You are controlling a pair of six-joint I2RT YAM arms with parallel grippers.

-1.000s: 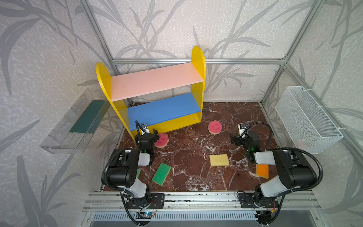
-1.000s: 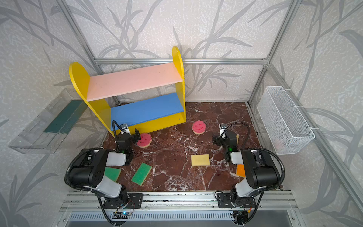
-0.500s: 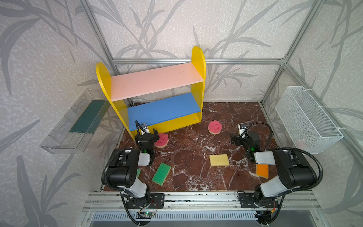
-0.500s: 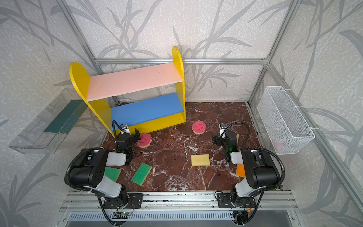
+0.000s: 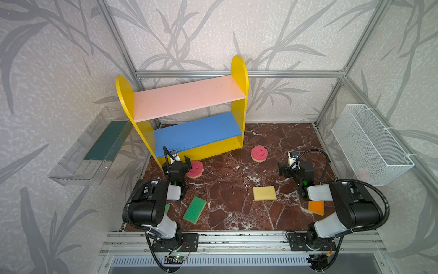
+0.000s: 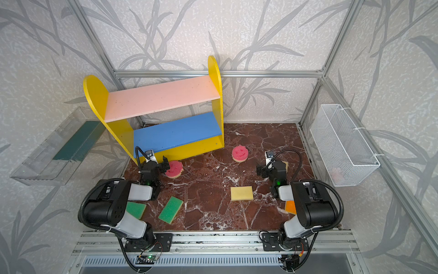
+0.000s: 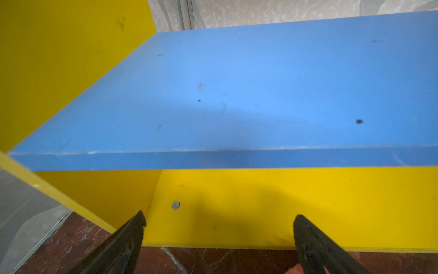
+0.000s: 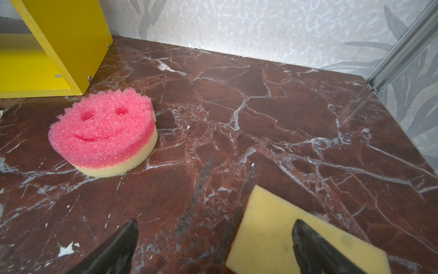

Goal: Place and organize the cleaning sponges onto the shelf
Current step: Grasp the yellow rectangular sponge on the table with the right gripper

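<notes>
The shelf (image 5: 189,113) (image 6: 163,118) stands at the back left, its pink and blue boards bare. On the marble floor lie two pink smiley sponges (image 5: 260,153) (image 5: 194,169), a yellow one (image 5: 264,193), a green one (image 5: 194,209), a second green one (image 6: 135,209) half under the left arm, and an orange one (image 5: 316,208) by the right arm. My left gripper (image 5: 177,163) (image 7: 219,215) is open and empty in front of the shelf's base, beside a pink sponge. My right gripper (image 5: 295,166) (image 8: 215,221) is open, low over another yellow sponge (image 8: 272,232).
A clear plastic tray (image 5: 94,144) with a dark green mat hangs on the left wall. A white wire basket (image 5: 369,142) hangs on the right wall. Aluminium frame posts stand at the back corners and a rail (image 5: 237,239) runs along the front edge.
</notes>
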